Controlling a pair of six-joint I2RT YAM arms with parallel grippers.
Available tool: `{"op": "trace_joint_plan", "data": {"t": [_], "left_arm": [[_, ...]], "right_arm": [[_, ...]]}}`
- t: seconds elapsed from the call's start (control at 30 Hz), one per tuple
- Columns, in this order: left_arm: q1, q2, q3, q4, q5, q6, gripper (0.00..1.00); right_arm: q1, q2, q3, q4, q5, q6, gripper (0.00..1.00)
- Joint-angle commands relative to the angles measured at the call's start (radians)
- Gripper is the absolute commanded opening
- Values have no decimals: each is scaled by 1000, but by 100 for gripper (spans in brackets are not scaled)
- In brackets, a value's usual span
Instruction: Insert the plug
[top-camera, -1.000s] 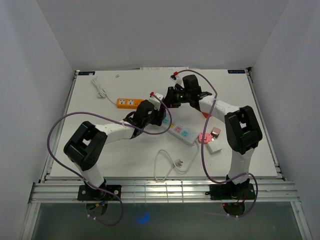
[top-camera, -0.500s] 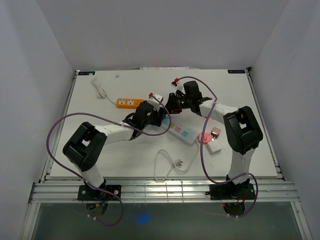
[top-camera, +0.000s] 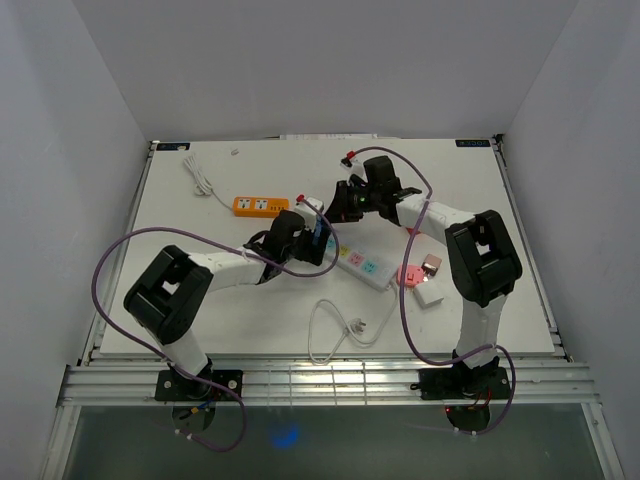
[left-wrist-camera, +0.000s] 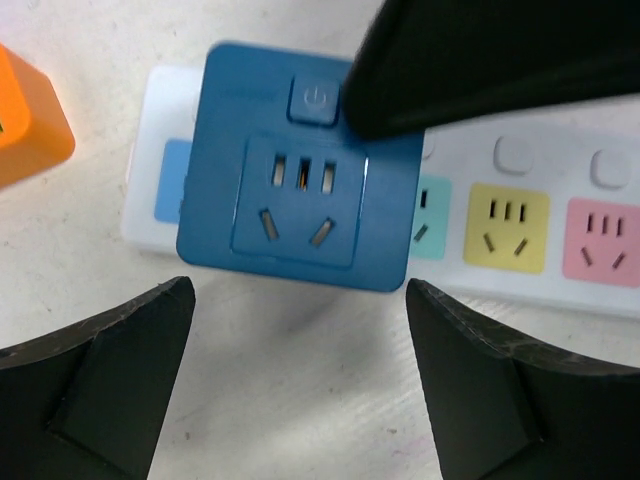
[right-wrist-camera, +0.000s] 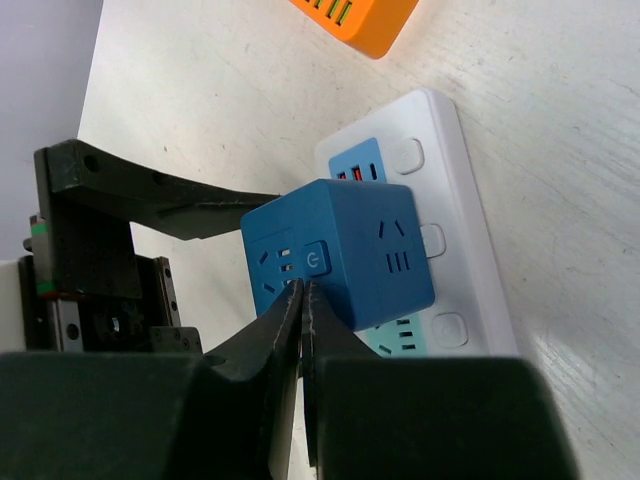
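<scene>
Blue cube plug (left-wrist-camera: 300, 210) sits on the second socket from the end of the white power strip (left-wrist-camera: 550, 165), right between the fingers of the left gripper (left-wrist-camera: 300, 300), which are spread wide and clear of it. The right gripper (right-wrist-camera: 302, 290), jaws pressed together, has its tips on the cube beside the power button. An orange strip (left-wrist-camera: 30, 125) lies just beyond the left gripper.

White table (top-camera: 480, 190), landmark = white power strip (top-camera: 365, 265) lying diagonally mid-table. Orange power strip (top-camera: 260, 205) up-left of it, near. Loose white cord (top-camera: 200, 182) further up-left, well apart. Looped white cord with plug (top-camera: 354, 324) below it. Just right of its end: pink piece (top-camera: 408, 275), small brown box (top-camera: 432, 263), white block (top-camera: 430, 294).
</scene>
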Motion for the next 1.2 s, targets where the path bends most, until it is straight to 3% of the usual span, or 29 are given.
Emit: {"op": "trace_joint_plan", "data": {"t": [0.0,0.23,0.47,0.9,1.13,1.17], "left_arm": [[-3,-81,-23,-35,8,-5,98],[-3,-182,-65,-21,-20,-16,98],[-1,-248,-102,-12,-13,-37,98],[-3,-262,-125,11,45,-84,98],[-3,-265,-122,7,98,-169,93],[-1,-259,-121,5,102,-179,93]], "right_arm": [[-3,3,57,-15,22,-23,8],[-4,-22,74,-65,37,-44,8],[-35,-179,12,-110,87,-95,14],[-42,-494,-304,-223,247,-184,20],[-41,-651,-468,-307,446,-98,43],[-41,-680,-485,-315,456,-89,50]]}}
